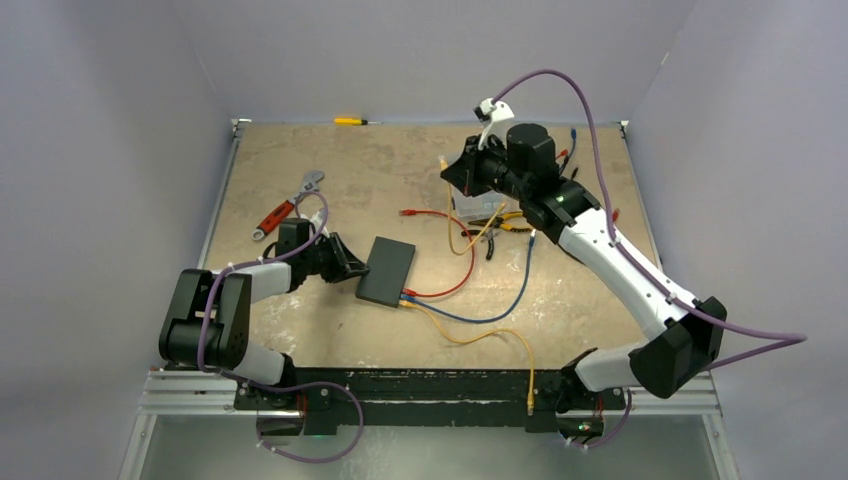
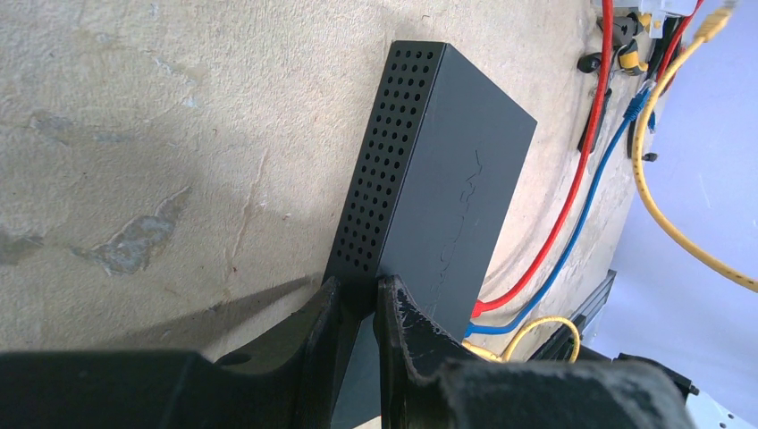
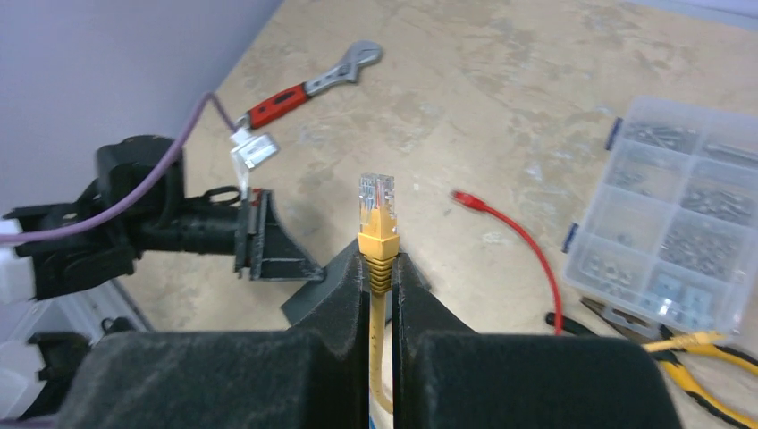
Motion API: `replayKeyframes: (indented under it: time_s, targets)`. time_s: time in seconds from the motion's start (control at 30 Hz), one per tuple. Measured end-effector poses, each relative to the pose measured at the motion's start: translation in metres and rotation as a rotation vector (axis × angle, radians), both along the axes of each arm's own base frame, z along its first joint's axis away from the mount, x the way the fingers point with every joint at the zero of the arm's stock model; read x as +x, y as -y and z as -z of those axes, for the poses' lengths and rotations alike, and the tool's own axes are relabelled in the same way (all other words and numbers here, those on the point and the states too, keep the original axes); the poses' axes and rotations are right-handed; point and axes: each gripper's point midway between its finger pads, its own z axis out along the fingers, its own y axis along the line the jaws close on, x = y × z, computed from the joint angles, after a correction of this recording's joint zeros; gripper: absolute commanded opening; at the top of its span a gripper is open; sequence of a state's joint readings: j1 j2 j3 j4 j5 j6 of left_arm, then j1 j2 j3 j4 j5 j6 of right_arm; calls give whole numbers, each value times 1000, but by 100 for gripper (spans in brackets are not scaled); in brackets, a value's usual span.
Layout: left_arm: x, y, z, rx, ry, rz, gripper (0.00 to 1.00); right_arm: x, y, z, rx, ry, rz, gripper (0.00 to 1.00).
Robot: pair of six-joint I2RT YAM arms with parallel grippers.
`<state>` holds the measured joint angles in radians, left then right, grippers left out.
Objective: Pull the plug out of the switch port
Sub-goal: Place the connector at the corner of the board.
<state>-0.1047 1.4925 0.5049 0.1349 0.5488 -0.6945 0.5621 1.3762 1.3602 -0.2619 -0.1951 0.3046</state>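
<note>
Plug, yellow, pinched in your right gripper, well clear of the switch; left gripper clamps its edge — likely bracing it.

The left gripper is clamped on the left edge of the switch, which lies flat on the counter with its perforated side to the left. Beside the switch's near right edge, a red cable, a blue cable and a yellow cable meet it.

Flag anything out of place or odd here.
A yellow plug is clamped in the right pincer, held up away from the switch. A red cable's free end lies unplugged on the table. A yellow screwdriver lies at its far edge.
</note>
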Motion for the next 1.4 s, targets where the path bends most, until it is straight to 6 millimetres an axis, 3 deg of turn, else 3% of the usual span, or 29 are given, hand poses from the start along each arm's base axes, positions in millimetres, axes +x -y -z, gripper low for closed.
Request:
replayKeyframes:
  time_s: [0.13,0.43,0.9,1.4]
  targets:
    - [0,0,0,0,0,0,13,13,22,8,-33,-17,91,0]
    - [0,0,0,-1,2,1,13,48,97,23,-79,-56,323,0]
    - [0,0,1,-12,-4,6,13,53,173,14,-118,-22,585,0]
    - [2,2,1,-21,5,14,13,58,257,60,-104,-142,795,0]
